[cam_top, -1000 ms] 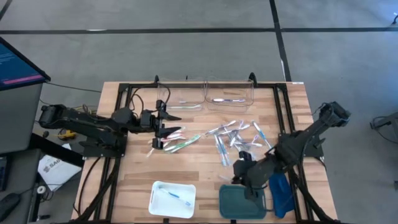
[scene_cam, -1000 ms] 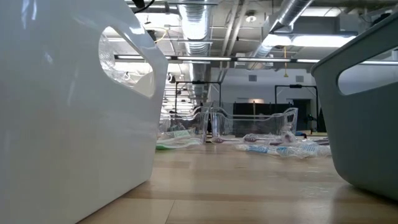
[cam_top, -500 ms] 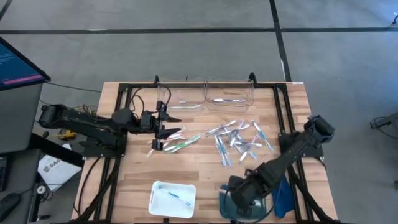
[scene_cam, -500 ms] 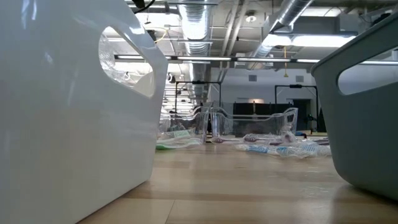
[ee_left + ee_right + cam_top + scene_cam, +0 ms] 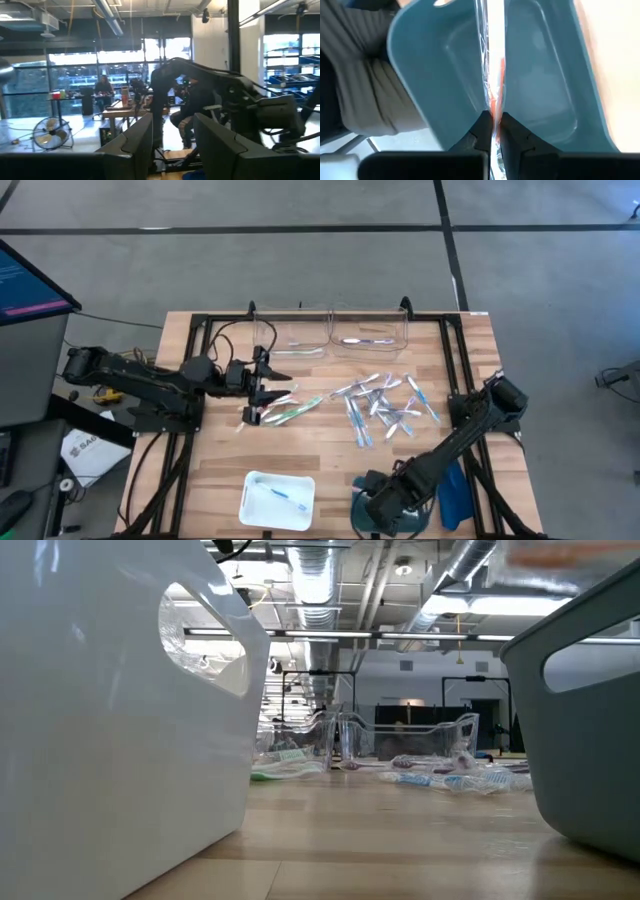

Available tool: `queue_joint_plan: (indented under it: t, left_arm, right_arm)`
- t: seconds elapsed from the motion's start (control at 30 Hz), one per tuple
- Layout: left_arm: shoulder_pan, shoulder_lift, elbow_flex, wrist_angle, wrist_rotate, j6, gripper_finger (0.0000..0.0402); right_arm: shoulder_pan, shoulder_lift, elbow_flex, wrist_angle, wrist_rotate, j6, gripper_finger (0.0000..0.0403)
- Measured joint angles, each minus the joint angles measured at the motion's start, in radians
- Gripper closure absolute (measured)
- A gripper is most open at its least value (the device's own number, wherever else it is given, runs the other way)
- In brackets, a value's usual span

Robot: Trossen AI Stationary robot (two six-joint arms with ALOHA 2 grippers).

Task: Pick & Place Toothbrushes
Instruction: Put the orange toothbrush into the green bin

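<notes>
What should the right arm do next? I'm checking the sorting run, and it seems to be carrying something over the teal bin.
Probably open the right gripper and let go. It is shut on a clear-wrapped orange toothbrush, and the teal bin lies directly beneath it, so the toothbrush should fall inside. If the wrapper looks likely to catch the rim, lowering slightly first would be safer.

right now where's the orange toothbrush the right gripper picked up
The clear-wrapped orange toothbrush is pinched in the right gripper, directly above the teal bin at the table's near-right edge.
</notes>
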Motion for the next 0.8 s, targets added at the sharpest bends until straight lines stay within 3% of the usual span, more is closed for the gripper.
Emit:
queue_joint_plan:
  t: [0.37, 0.8]
  left_arm:
    - [-0.142, 0.0, 0.0, 0.018, 0.0, -0.001, 0.0266]
    - [-0.165, -0.004, 0.0, 0.058, 0.003, 0.059, 0.0266]
  right_arm:
    - [-0.025, 0.003, 0.0, -0.152, 0.01, 0.14, 0.0391]
    - [0.006, 0.003, 0.0, -0.064, 0.002, 0.152, 0.0386]
